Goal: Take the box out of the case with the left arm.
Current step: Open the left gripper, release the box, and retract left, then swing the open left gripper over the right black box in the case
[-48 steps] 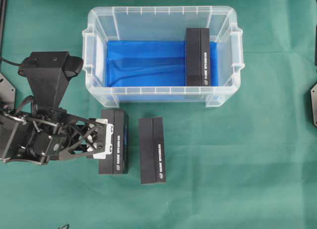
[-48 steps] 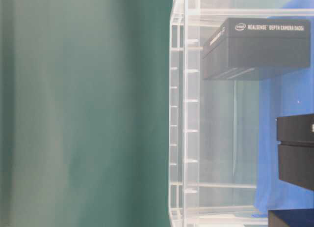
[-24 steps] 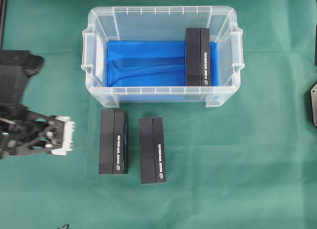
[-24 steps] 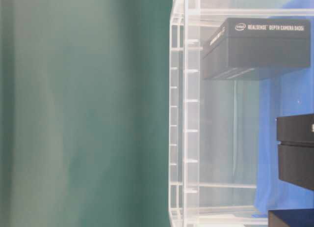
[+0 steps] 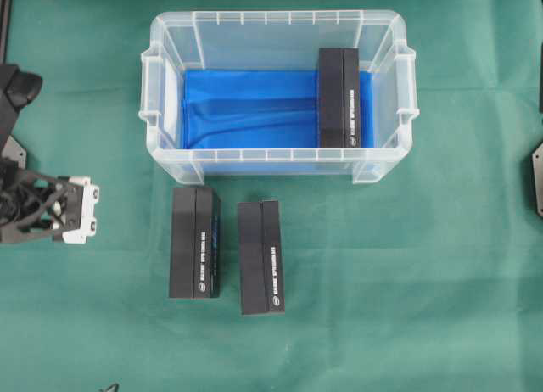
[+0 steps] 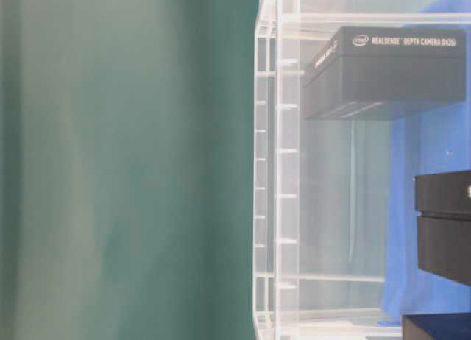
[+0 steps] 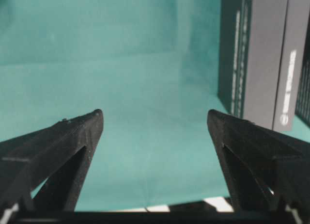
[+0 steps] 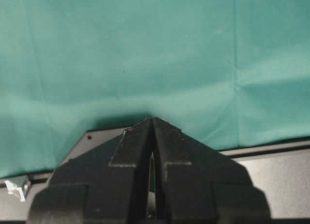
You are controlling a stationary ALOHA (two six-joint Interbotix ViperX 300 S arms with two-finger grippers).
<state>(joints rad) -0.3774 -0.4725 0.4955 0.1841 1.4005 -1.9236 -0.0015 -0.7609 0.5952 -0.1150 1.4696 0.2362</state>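
1. We took the case [image 5: 278, 37] as our landmark: a clear plastic bin with a ribbed rim and a blue lining [image 5: 246, 103] on its floor, standing on the green-covered worktop [image 5: 407, 282].
2. One black box [image 5: 339, 97] lay inside the case, against its right end, resting on the blue lining.
3. In the table-level view we read white lettering on that box [image 6: 401, 68] through the clear wall of the case [image 6: 276, 171].
4. Two more black boxes lay on the worktop just in front of the case: a left outer box [image 5: 194, 242] below its left half and a middle outer box [image 5: 260, 256] beside it, the two apart.
5. The left hand [image 5: 81, 210] was well to the left of the case, near the picture's edge, with its jaws spread wide and nothing between them.
6. In the left wrist view we saw bare green cloth between its fingers [image 7: 72, 136], with the left outer box [image 7: 261, 54] ahead to the right.
7. The right hand [image 8: 153, 124] had its jaws pressed together over the cloth
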